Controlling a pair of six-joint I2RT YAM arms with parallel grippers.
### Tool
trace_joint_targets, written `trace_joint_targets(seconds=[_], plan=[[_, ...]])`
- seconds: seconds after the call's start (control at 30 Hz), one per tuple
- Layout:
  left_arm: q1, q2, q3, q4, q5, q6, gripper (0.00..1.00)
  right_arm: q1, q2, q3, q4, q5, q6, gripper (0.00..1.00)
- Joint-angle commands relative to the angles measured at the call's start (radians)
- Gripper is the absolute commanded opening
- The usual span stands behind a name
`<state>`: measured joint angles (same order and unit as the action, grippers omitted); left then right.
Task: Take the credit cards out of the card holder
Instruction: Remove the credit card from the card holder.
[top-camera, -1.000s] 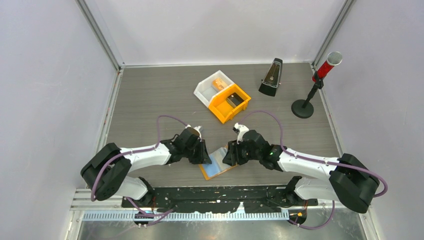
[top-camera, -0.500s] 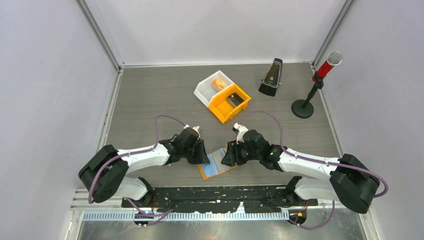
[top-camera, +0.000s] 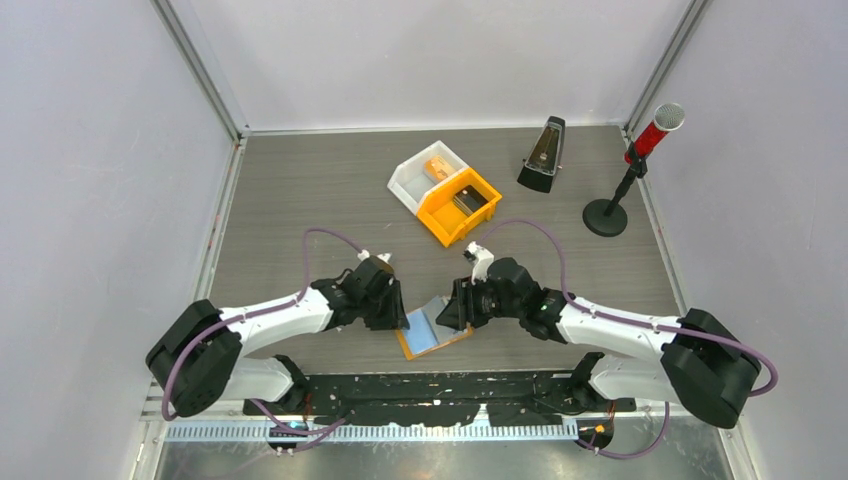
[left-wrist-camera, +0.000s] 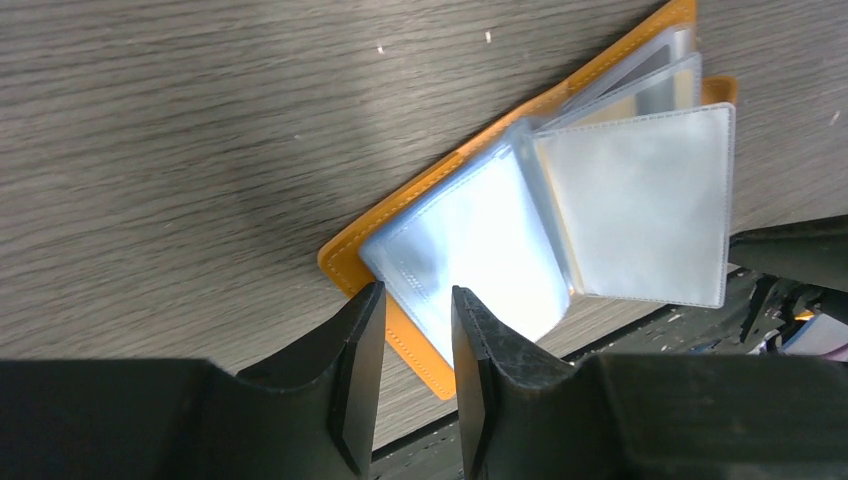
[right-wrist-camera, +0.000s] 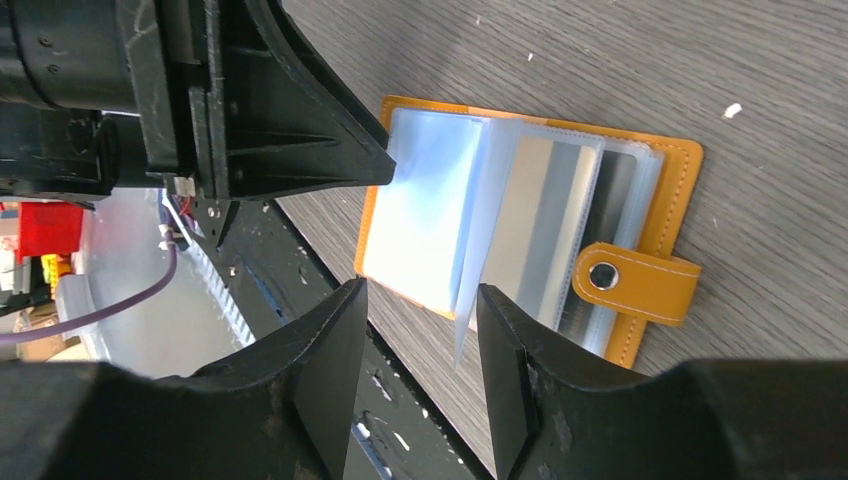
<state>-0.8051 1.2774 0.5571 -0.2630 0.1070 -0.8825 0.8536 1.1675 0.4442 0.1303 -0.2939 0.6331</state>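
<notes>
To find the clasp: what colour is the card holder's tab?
Orange tab, silver snap; clearest in right wrist view.

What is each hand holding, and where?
Nothing gripped: left hand open astride the orange folding card holder's pale blue sleeve edge; right hand open astride a raised clear sleeve.

The left gripper (top-camera: 402, 321) and right gripper (top-camera: 448, 317) flanked an orange card holder (top-camera: 428, 337) that lay open, pale blue sleeves up, at the lower centre of the frame on a grey table (top-camera: 300, 200). Above centre, a white bin (top-camera: 420, 176) sat against an orange bin (top-camera: 460, 207). A metronome (top-camera: 541, 155) and a red microphone (top-camera: 654, 132) stood at upper right.
</notes>
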Motion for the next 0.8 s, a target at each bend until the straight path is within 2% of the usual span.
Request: trace_joint_targets(seconds=[0.0,0.13,0.4,0.63,0.77], plan=[[-0.005,-0.019,0.012,-0.034,-0.036,0.002,0.33,0.004,0.021,-0.006,0.112,-0.048,0.039,0.51],[-0.005,-0.045,0.018,-0.052,-0.035,0.003,0.33,0.013,0.060,0.001,0.168,-0.084,0.070,0.51],[-0.005,-0.191,0.091,-0.195,-0.099,0.041,0.33,0.070,0.193,0.068,0.202,-0.070,0.076,0.51],[-0.005,-0.224,0.083,-0.162,-0.056,0.034,0.32,0.131,0.262,0.103,0.186,-0.008,0.070,0.53],[-0.005,-0.223,0.085,-0.140,-0.043,0.041,0.32,0.147,0.277,0.111,0.176,0.013,0.070,0.57]])
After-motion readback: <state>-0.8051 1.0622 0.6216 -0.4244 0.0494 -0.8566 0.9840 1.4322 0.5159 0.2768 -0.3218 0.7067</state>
